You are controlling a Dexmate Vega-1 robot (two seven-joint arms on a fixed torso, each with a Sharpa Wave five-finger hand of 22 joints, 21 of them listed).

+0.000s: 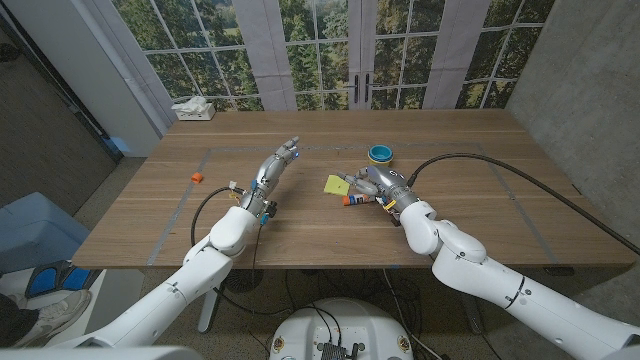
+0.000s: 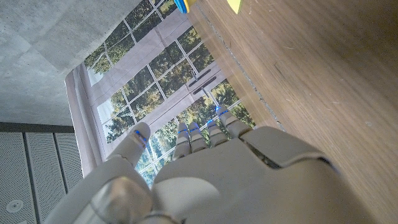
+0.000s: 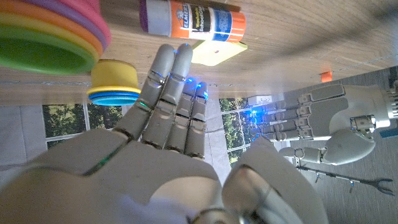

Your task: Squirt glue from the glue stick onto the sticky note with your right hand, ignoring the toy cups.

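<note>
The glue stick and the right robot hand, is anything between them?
Yes. In the right wrist view the right robot hand reaches toward the glue stick with the yellow sticky note between its fingertips and the stick.

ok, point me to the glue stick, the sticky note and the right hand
glue stick (image 3: 193, 22), right wrist view, on its label.
sticky note (image 1: 334, 185), head view, on its yellow face.
right hand (image 3: 168, 118), right wrist view, on the back of its fingers.

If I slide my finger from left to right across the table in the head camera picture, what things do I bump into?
Small orange block → left hand → yellow sticky note → right hand, with the glue stick just beneath it.
</note>
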